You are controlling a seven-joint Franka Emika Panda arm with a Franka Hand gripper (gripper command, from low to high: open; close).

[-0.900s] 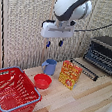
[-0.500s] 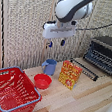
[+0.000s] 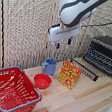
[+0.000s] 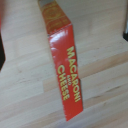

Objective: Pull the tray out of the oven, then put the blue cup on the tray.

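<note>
Arm: white, reaching in from above; against the earlier pictures the gripper (image 3: 63,43) has drifted slightly toward the exterior view's right and sits at the same height, now above the gap between cup and box.
Gripper: hangs in the air, holding nothing; fingers point down with a wide gap between them, fully spread.
Oven (image 3: 106,52): at the exterior view's right, on the wooden table (image 3: 86,104), door down; unmoved.
Oven door: dark glass with a bar handle, folded down in front of the oven, lying low over the table; unchanged.
Blue cup (image 3: 50,67): upright on the table, near the wall, well apart from the oven door; same spot as before.
Red bowl (image 3: 42,81): just in front of the cup.
Macaroni box (image 3: 69,74): standing between cup and oven door; the wrist view looks down its red edge (image 4: 66,60).
Red basket (image 3: 11,90): front corner, exterior view's left.
</note>
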